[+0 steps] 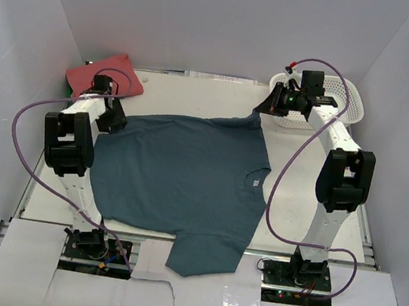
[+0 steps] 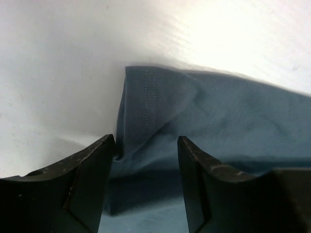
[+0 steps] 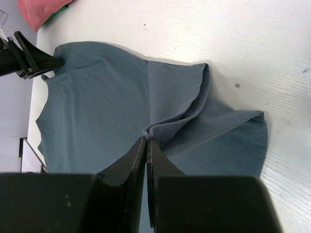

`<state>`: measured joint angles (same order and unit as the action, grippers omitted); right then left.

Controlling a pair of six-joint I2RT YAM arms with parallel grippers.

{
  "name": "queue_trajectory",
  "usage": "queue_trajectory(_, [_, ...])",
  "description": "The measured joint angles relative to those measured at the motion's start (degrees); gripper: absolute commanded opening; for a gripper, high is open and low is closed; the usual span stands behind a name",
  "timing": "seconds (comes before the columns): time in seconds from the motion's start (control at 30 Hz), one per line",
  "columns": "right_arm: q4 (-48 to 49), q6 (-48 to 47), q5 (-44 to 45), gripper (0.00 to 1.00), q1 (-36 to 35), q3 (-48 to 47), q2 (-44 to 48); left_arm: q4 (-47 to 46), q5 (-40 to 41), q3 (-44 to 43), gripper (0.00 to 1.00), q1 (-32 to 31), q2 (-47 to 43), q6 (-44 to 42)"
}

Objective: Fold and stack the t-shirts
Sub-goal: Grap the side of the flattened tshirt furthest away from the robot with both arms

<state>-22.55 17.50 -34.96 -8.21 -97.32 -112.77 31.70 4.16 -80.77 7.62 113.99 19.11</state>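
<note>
A dark teal t-shirt [image 1: 186, 173] lies spread on the white table, its near sleeve hanging over the front edge. A coral-red t-shirt [image 1: 105, 71] lies folded at the far left corner. My left gripper [image 2: 146, 162] is open at the teal shirt's far left hem corner [image 2: 146, 102], with the cloth lying loose between its fingers [image 2: 95, 170]. My right gripper [image 3: 147, 140] is shut on a pinched fold of the teal shirt's far sleeve [image 3: 194, 111], lifted well off the table near the basket. In the top view the right gripper [image 1: 273, 102] is at the shirt's far right.
A white lattice basket [image 1: 346, 97] stands at the far right, just behind the right wrist. White walls close in the table on three sides. The red t-shirt [image 3: 39, 12] and my left gripper [image 3: 29, 60] show at the top left of the right wrist view.
</note>
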Motion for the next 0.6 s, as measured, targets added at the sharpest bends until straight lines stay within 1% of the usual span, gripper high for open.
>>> queue_trajectory(0.27, [0.0, 0.0, -0.4, 0.08, 0.3, 0.0, 0.0, 1.9, -0.1, -8.9, 0.66, 0.0, 5.3, 0.3])
queue_trajectory(0.4, [0.0, 0.0, -0.5, 0.08, 0.3, 0.0, 0.0, 2.4, -0.2, -10.8, 0.66, 0.0, 7.6, 0.5])
queue_trajectory(0.6, [0.0, 0.0, -0.9, 0.08, 0.3, 0.0, 0.0, 3.1, -0.2, -12.9, 0.65, 0.0, 8.6, 0.5])
